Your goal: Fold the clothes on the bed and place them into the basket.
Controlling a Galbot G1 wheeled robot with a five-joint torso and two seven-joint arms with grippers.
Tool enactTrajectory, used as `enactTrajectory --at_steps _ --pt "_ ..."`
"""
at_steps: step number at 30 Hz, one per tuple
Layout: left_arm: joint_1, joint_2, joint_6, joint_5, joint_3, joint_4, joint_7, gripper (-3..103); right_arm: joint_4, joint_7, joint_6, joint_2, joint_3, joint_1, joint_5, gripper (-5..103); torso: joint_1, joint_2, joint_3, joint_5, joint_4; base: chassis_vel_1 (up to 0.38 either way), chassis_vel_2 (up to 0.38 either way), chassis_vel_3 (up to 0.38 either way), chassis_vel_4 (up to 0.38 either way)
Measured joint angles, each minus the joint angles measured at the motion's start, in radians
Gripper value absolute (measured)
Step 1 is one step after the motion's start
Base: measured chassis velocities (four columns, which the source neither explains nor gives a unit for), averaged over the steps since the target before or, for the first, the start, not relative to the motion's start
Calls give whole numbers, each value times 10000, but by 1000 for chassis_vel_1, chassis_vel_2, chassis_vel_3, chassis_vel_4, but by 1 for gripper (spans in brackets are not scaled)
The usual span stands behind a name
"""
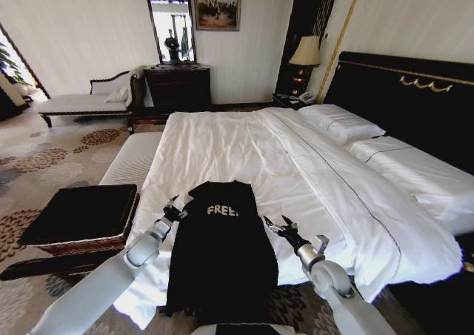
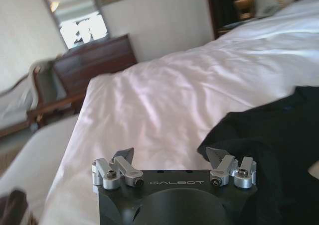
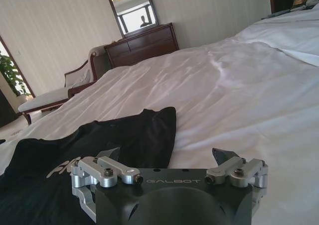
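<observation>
Very large bed [image 1: 244, 150] with white duvet, white pillows and tall black headboard takes up most of the head view. Low rectangular brown wicker basket with flat black fabric top [image 1: 81, 215] sits on a low dark wooden bench just beside the bed's left foot corner, near the left arm, probably parked there as the drop-off.

Black short-sleeved T-shirt with white "FREE!" lettering [image 1: 221, 257] lies flat at the foot end of the duvet, lower part hanging over the edge toward the robot. Right-side sleeve already tucked in, so the folding looks to have begun.

Left gripper [image 1: 175, 206] hangs low beside the shirt's left shoulder/sleeve; in the left wrist view its fingers [image 2: 123, 160] are spread wide, nothing held, black cloth just beside one finger. Right gripper [image 1: 275, 224] sits just off the shirt's right side over white duvet; fingers [image 3: 223, 157] likewise wide apart and empty. Arms flank the shirt symmetrically, likely staged for a two-sided pinch.
</observation>
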Motion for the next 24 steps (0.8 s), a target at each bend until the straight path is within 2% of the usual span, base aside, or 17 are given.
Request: enactTrajectory --at_steps 1,3,4,5,8,10,16,24 --pt "0 0 0 0 0 0 0 82 0 0 0 0 0 0 0 100 0 0 0 0 0 0 0 0 0" --pt "-418 -586 269 -1620 -170 436 -311 93 40 0 0 -19 35 -67 -19 100 1 0 1 -2 -6 0 0 0 0" --pt "-552 -771 362 -2156 -187 537 -388 97 63 0 -2 -25 47 -87 -20 100 1 0 1 0 -4 0 0 0 0" --pt "-552 -771 362 -2156 -187 537 -388 97 63 0 -2 -25 47 -87 -20 100 1 0 1 0 -4 0 0 0 0" --pt "-1069 -1443 602 -3362 -127 1050 -531 100 74 2 -11 -68 60 -120 -33 100 0 0 1 2 0 0 0 0 0" --pt "-1428 -1872 660 -3845 -69 1460 -614 100 84 5 -26 -90 52 -126 -39 100 0 0 1 1 -1 0 0 0 0" --pt "-2188 -2639 736 -4725 -142 2463 -1035 101 144 6 -35 -261 171 -255 -42 100 2 0 2 2 -2 0 0 0 0" --pt "-2921 -3357 1021 -5052 -123 4037 -1258 96 195 -3 -38 -454 340 -310 89 100 1 -1 2 0 0 0 0 0 0"
